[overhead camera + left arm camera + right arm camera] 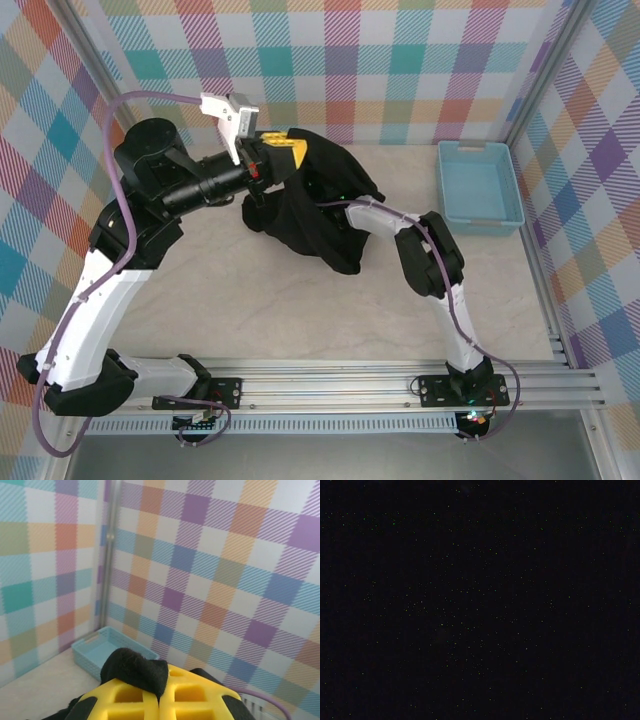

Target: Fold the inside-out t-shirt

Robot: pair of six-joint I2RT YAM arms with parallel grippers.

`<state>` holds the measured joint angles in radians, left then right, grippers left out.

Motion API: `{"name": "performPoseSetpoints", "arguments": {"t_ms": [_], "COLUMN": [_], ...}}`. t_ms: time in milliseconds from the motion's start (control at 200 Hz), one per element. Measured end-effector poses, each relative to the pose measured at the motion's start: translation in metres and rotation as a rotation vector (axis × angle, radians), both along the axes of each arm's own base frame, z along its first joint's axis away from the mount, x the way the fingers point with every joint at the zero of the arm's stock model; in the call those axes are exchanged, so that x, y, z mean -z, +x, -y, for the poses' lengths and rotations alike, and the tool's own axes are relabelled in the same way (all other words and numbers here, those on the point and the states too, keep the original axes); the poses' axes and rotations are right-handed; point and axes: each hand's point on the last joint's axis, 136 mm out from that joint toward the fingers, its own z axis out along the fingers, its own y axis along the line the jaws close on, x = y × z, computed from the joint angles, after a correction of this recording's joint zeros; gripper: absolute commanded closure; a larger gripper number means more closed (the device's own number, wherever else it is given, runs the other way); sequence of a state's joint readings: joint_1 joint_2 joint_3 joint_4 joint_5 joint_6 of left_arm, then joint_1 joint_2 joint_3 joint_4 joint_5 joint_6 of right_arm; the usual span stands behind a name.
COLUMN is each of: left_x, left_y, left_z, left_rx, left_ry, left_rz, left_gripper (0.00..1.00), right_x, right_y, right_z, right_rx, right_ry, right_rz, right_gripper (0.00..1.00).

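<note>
Spreading step: the left gripper [275, 150], clamped on a pinch of the inside-out t-shirt [320, 215], holds the bunched black cloth above the far middle of the table [250, 310], while the right arm [425, 250] reaches into its folds. The right gripper is buried in cloth; wide or narrow cannot be told. Next, probably, a second hold on a hem, then spreading the shirt flat

Right wrist view: black and unlit, faint greenish and pale specks [441, 625] scattered across it, too dark to tell any object.
</note>
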<state>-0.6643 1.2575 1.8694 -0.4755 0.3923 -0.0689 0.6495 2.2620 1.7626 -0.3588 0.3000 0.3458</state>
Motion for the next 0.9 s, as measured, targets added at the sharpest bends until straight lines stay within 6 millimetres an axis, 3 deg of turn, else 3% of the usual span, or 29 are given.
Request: {"name": "performPoseSetpoints", "arguments": {"t_ms": [190,285,550,900], "left_x": [0.006,0.008,-0.003,-0.004], "left_y": [0.019,0.025,0.030,0.027], "left_z": [-0.011,-0.014,-0.024,-0.023], "left_rx": [-0.127,-0.165,-0.222,-0.203], "left_ry": [0.037,0.049,0.046,0.048], "left_rz": [0.013,0.021,0.057,0.057], "left_gripper": [1.00,1.00,1.00,1.00], "right_x": [0.034,0.033,0.034,0.029], "right_y": [-0.036,-0.041,-0.027,-0.011], "right_z": [0.024,0.027,0.029,0.014], "right_rx": [-0.049,-0.073,-0.095,-0.130], "right_ry": [-0.110,-0.119,-0.127,-0.077], "right_rz": [-0.130,-0.154,-0.193,-0.161], "right_gripper": [0.23,0.23,0.26,0.18]}}
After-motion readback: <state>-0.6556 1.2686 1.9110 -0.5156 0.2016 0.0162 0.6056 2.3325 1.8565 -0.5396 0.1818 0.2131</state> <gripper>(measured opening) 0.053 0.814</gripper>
